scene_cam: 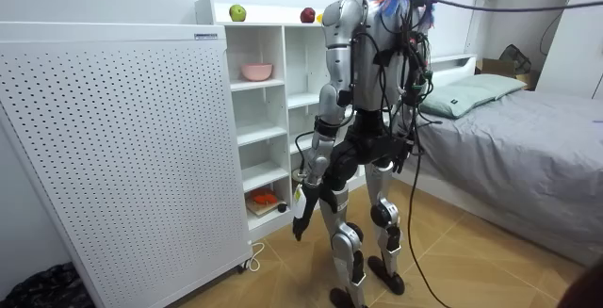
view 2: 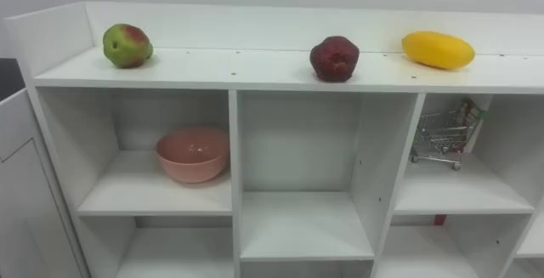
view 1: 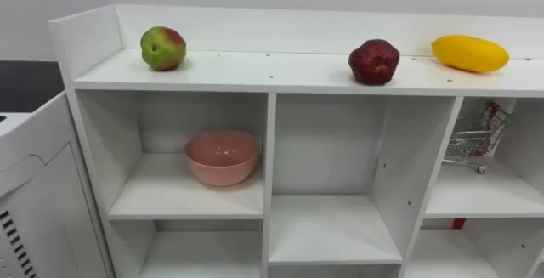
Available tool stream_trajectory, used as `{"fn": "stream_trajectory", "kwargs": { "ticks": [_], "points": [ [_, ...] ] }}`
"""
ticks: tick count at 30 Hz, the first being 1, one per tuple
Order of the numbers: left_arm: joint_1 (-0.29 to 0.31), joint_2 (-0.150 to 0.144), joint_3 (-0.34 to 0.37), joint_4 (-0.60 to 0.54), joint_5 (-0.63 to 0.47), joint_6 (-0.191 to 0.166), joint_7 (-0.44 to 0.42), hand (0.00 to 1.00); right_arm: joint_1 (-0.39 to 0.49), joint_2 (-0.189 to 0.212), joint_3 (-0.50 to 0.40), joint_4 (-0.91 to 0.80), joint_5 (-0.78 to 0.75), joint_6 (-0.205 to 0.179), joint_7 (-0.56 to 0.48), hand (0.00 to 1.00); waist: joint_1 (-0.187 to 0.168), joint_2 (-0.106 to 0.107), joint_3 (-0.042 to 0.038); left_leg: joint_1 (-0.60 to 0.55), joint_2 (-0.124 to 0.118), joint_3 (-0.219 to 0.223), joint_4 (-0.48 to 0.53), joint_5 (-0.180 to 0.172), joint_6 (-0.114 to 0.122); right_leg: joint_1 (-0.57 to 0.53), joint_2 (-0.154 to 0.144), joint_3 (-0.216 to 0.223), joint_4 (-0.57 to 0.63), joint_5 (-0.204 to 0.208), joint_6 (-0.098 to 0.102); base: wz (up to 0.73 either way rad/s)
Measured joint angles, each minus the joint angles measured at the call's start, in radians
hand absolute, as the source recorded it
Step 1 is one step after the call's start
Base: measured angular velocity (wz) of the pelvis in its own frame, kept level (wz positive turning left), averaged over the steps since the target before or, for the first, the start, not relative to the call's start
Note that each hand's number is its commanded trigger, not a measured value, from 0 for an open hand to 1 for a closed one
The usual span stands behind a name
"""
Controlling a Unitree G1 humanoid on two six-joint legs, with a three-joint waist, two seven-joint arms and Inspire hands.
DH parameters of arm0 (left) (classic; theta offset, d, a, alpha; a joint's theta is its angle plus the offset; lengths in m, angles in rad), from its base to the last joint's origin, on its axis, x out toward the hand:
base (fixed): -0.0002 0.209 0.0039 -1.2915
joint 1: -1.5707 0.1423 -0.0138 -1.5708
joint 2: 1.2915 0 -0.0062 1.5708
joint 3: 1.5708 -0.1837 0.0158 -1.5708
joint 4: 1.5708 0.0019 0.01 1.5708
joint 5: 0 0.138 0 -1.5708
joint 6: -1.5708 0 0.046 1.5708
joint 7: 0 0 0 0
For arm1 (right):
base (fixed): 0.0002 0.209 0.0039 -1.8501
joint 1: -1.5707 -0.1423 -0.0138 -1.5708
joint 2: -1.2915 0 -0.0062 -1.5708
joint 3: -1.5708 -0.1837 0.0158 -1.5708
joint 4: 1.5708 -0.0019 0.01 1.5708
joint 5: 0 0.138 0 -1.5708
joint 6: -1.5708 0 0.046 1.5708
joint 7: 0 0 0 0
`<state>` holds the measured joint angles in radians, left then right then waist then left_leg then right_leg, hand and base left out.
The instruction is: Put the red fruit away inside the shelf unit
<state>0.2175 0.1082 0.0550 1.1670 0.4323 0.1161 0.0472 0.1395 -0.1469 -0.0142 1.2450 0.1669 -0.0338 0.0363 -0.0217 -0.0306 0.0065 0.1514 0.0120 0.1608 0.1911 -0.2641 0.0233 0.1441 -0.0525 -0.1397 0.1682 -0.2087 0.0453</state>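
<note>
Three fruits lie on top of the white shelf unit (view 1: pixel 255 72): a green-and-red apple (view 1: pixel 163 48) at the left, a dark red fruit (view 1: pixel 373 62) right of the middle, and a yellow mango (view 1: pixel 470 53) at the far right. A pink bowl (view 1: pixel 223 157) rests in the upper left compartment. In the room view I stand upright facing the shelves. My left hand (scene_cam: pixel 300 216) hangs down by my thigh, fingers relaxed and holding nothing.
A small wire shopping cart (view 1: pixel 476 138) stands in the upper right compartment. A white perforated panel (scene_cam: pixel 122 148) stands to the left of the shelves. Something orange (scene_cam: pixel 264 197) lies on a low shelf. A bed (scene_cam: pixel 528 129) is to my right.
</note>
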Motion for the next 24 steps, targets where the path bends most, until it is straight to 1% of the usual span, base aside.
{"fn": "stream_trajectory", "kwargs": {
  "ticks": [1, 2, 3, 4, 6, 7, 8, 10, 15, 16, 17, 18, 19, 20, 21, 22, 23, 24],
  "points": [
    [0.002, 0.000, 0.000, 0.000, 0.000, -0.002, -0.002, 0.00, 0.000, 0.001, 0.000, 0.000, 0.000, 0.000, 0.000, 0.00, -0.001, 0.001, -0.0009, 0.000, 0.000, 0.000, 0.000, 0.000, 0.000, 0.000, 0.000, 0.000, 0.000, 0.000, 0.000, 0.00],
    [0.001, 0.000, 0.000, 0.000, 0.000, -0.005, -0.006, 0.00, 0.000, 0.001, 0.000, 0.000, 0.000, 0.000, 0.000, 0.00, -0.001, -0.002, 0.0003, 0.001, 0.000, 0.000, 0.002, 0.000, 0.000, 0.001, 0.000, 0.000, 0.000, 0.000, 0.000, 0.00],
    [0.001, 0.001, 0.000, 0.000, 0.000, -0.007, -0.009, 0.00, 0.000, 0.002, 0.000, 0.000, 0.000, 0.000, 0.000, 0.00, -0.001, 0.002, -0.0022, 0.000, 0.000, 0.000, 0.004, 0.000, 0.000, 0.001, 0.000, 0.000, 0.000, 0.000, 0.000, 0.00],
    [0.001, 0.001, 0.000, 0.000, 0.001, -0.008, -0.011, 0.00, 0.000, 0.002, 0.000, 0.000, 0.001, -0.001, 0.000, 0.00, -0.001, -0.007, 0.0025, 0.001, 0.000, 0.000, 0.004, 0.000, 0.000, 0.002, 0.000, 0.001, 0.000, 0.000, 0.000, 0.00],
    [0.001, 0.001, -0.001, 0.000, 0.003, -0.008, -0.012, 0.00, 0.001, 0.002, 0.000, 0.000, 0.005, -0.001, -0.001, 0.00, -0.001, -0.001, -0.0001, 0.000, 0.001, 0.000, 0.005, 0.000, 0.000, 0.002, 0.000, 0.001, 0.001, 0.001, -0.001, 0.00],
    [-0.003, 0.001, -0.001, -0.001, 0.003, -0.009, -0.013, 0.00, 0.002, 0.002, 0.000, 0.000, 0.008, -0.001, -0.002, 0.00, -0.001, -0.004, 0.0021, 0.000, 0.002, 0.000, 0.005, 0.000, 0.000, 0.002, 0.001, 0.001, 0.001, 0.001, -0.002, 0.00],
    [-0.004, 0.001, -0.001, -0.001, 0.003, -0.011, -0.014, 0.00, 0.002, 0.002, 0.001, -0.001, 0.008, -0.001, -0.004, 0.00, -0.001, -0.003, 0.0018, 0.000, 0.009, 0.000, 0.005, -0.001, -0.001, 0.002, 0.002, 0.001, 0.001, 0.002, -0.003, 0.00],
    [-0.004, 0.002, -0.002, -0.001, 0.001, -0.013, -0.014, 0.00, -0.001, 0.003, 0.001, -0.004, 0.004, -0.002, -0.008, 0.00, 0.000, -0.003, 0.0024, -0.001, 0.010, 0.000, 0.006, -0.001, -0.002, 0.002, 0.003, 0.001, 0.002, 0.002, -0.003, 0.00],
    [-0.008, 0.002, -0.011, 0.000, 0.000, -0.018, -0.010, 0.00, -0.005, 0.005, 0.003, -0.039, -0.013, -0.010, -0.038, 0.00, 0.001, 0.003, 0.0004, -0.003, 0.008, -0.001, 0.006, -0.001, -0.004, 0.000, 0.006, 0.002, 0.002, 0.002, -0.003, 0.00],
    [-0.008, 0.002, -0.012, -0.003, 0.004, -0.023, -0.010, 0.00, -0.005, 0.005, 0.002, -0.075, -0.029, -0.009, -0.046, 0.00, 0.000, 0.002, -0.0043, -0.005, 0.008, 0.000, 0.006, -0.001, -0.004, -0.001, 0.006, 0.002, 0.002, 0.002, -0.003, 0.00],
    [-0.011, 0.003, -0.019, -0.007, 0.013, -0.031, -0.010, 0.00, -0.005, 0.005, 0.002, -0.134, -0.064, -0.009, -0.052, 0.00, 0.000, 0.002, -0.0046, -0.006, 0.007, 0.000, 0.007, -0.001, -0.004, 0.000, 0.006, 0.002, 0.003, 0.002, -0.003, 0.00],
    [-0.013, 0.004, -0.021, -0.007, 0.014, -0.035, -0.010, 0.00, -0.005, 0.005, 0.002, -0.168, -0.079, -0.010, -0.056, 0.00, 0.000, 0.002, -0.0034, -0.006, 0.006, 0.000, 0.008, -0.001, -0.004, 0.000, 0.006, 0.002, 0.003, 0.002, -0.004, 0.00],
    [-0.016, 0.006, -0.023, -0.006, 0.014, -0.035, -0.010, 0.00, -0.006, 0.006, 0.002, -0.241, -0.104, -0.011, -0.064, 0.00, 0.001, -0.003, 0.0012, -0.004, 0.006, 0.001, 0.008, -0.001, -0.004, -0.002, 0.006, 0.002, 0.002, 0.002, -0.004, 0.00],
    [-0.017, 0.009, -0.023, -0.007, 0.012, -0.037, -0.010, 0.00, -0.002, 0.007, 0.004, -0.344, -0.124, -0.009, -0.080, 0.00, 0.002, -0.003, 0.0021, -0.005, 0.007, 0.001, 0.009, -0.001, -0.004, -0.003, 0.005, 0.003, 0.003, 0.002, -0.004, 0.00],
    [-0.019, 0.010, -0.023, -0.007, 0.012, -0.040, -0.010, 0.00, -0.001, 0.009, 0.007, -0.403, -0.131, -0.010, -0.088, 0.00, 0.001, 0.001, 0.0026, -0.006, 0.007, 0.001, 0.011, -0.001, -0.004, -0.003, 0.005, 0.002, 0.002, 0.003, -0.005, 0.00],
    [-0.024, 0.015, -0.026, -0.008, 0.012, -0.045, -0.007, 0.00, -0.003, 0.014, 0.012, -0.510, -0.142, -0.015, -0.100, 0.00, -0.001, -0.002, 0.0064, -0.008, 0.007, 0.000, 0.013, -0.001, -0.005, -0.003, 0.006, -0.001, 0.002, 0.004, -0.006, 0.04],
    [-0.031, 0.019, -0.034, -0.008, 0.012, -0.048, 0.000, 0.00, -0.003, 0.018, 0.022, -0.608, -0.152, -0.023, -0.114, 0.00, 0.003, -0.003, 0.0065, -0.010, 0.008, -0.001, 0.014, 0.000, -0.005, -0.005, 0.006, -0.003, 0.002, 0.004, -0.006, 0.04],
    [-0.032, 0.020, -0.040, -0.009, 0.012, -0.051, 0.009, 0.00, -0.002, 0.018, 0.031, -0.662, -0.158, -0.023, -0.121, 0.00, 0.004, -0.003, 0.0064, -0.011, 0.008, -0.001, 0.014, 0.000, -0.005, -0.005, 0.006, -0.003, 0.002, 0.004, -0.006, 0.03]
  ]
}}
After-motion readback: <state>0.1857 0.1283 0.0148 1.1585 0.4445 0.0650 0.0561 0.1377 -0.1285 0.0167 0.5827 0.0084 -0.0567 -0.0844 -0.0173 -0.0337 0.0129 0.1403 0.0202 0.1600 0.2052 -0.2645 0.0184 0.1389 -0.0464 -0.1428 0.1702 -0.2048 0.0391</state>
